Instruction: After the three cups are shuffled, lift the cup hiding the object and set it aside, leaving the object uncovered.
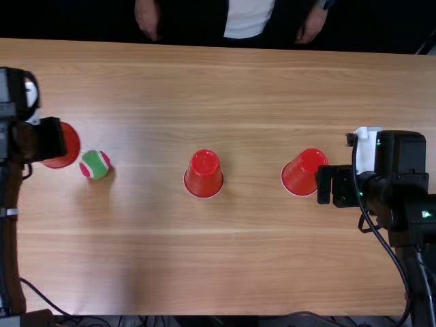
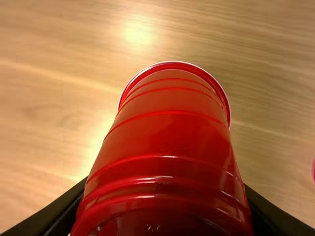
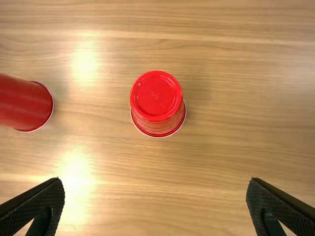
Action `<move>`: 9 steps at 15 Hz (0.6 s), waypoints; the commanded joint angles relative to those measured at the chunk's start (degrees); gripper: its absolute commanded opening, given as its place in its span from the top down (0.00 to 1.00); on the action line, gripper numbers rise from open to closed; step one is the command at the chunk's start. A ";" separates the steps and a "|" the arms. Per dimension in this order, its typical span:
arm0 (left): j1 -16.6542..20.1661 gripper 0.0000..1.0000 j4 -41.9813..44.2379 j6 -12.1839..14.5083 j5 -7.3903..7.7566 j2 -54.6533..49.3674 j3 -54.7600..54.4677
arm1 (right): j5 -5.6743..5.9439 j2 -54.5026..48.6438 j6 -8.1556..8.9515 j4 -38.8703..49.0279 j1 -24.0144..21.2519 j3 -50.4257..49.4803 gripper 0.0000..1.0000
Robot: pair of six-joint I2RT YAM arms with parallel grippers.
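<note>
Because the light brown wooden table is flat and smooth, a cup put down straight will stand well on it. The left black arm is at the far left side of the table. Its left claw is squeezed tight on the sides of a red plastic cup, whose open mouth points at the wood. The rim hangs well above the table. The right claw is wide open and holds nothing. It sits just beside the right red cup. The middle red cup stands upside down on its own, well apart from both claws. The small green and red ball is out in the open, just beside the held cup, on the side nearer the middle.

I think the job now is to put the held cup down. To do it well, the left claw should take the cup away from the ball, because a little bump would make the ball roll. The cup looks thin and bendy, so a soft squeeze is enough. It should go down flat, and the claw should let go only when the rim rests on the wood. Then the claw should go straight up, so it does not tip the cup.
</note>
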 commanded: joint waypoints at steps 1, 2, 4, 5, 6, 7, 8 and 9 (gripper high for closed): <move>2.63 0.93 -0.20 -0.92 -0.80 -1.75 -0.36 | -0.30 -2.14 0.34 0.26 0.27 0.18 0.00; 4.03 0.93 -0.09 -0.81 -0.80 -1.93 -2.29 | -0.30 -2.58 0.34 0.26 0.27 0.09 0.00; 6.93 0.93 0.01 -0.50 -0.91 -1.93 -6.86 | -0.41 -3.02 0.34 0.16 0.27 0.09 0.00; 8.60 0.92 0.64 -0.39 -0.80 -1.84 -9.15 | -0.41 -3.37 0.23 0.16 0.27 0.18 0.00; 9.83 0.88 0.85 -0.39 -0.80 -1.75 -11.26 | -0.41 -3.72 0.12 0.16 0.27 0.18 0.00; 10.71 0.84 0.85 -0.39 -0.91 -1.49 -12.49 | -0.30 -3.72 0.02 0.16 0.27 0.36 0.00; 11.15 0.82 0.96 -0.39 -0.91 -1.14 -13.46 | -0.30 -3.72 0.02 0.16 0.27 0.44 0.00; 11.50 0.82 0.96 -0.39 -0.91 -0.96 -14.77 | -0.30 -3.72 0.02 0.16 0.27 0.53 0.00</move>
